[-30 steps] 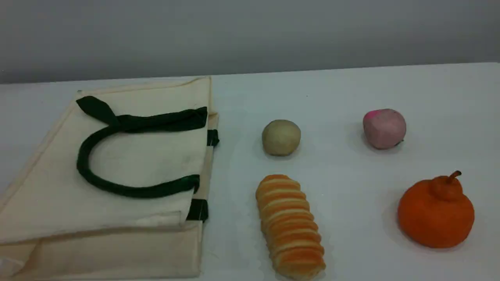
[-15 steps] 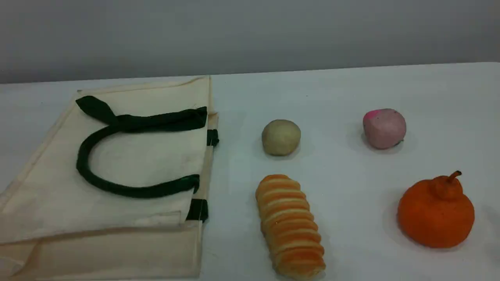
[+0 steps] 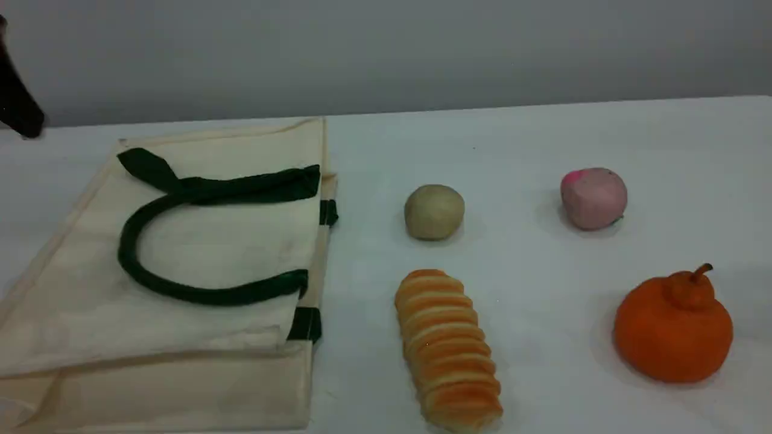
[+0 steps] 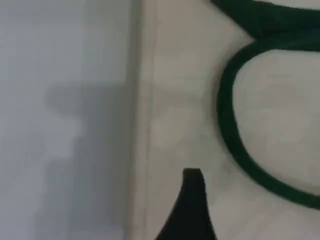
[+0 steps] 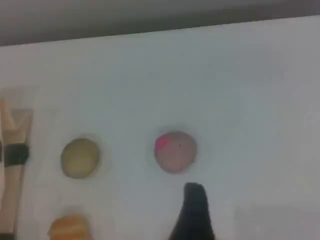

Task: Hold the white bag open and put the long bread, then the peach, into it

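Observation:
The white bag (image 3: 181, 253) lies flat on the table's left side, its dark green handle (image 3: 129, 265) looped on top. Right of the bag's front corner lies the long bread (image 3: 446, 346), striped orange. The peach (image 3: 593, 198), pale pink with a magenta patch, sits at the back right. A dark part of my left arm (image 3: 18, 102) shows at the top left, beyond the bag. In the left wrist view one fingertip (image 4: 192, 195) hovers over the bag (image 4: 175, 100) near its handle (image 4: 232, 135). In the right wrist view one fingertip (image 5: 195, 210) hangs just in front of the peach (image 5: 175, 151). Neither gripper holds anything.
A beige-tan ball (image 3: 434, 212) sits behind the bread. A larger orange stemmed fruit (image 3: 673, 328) stands at the front right. The white table (image 3: 543, 138) ends against a grey wall at the back.
A dark part of my left arm has come into the scene view at the top left. The bag and the foods have not moved.

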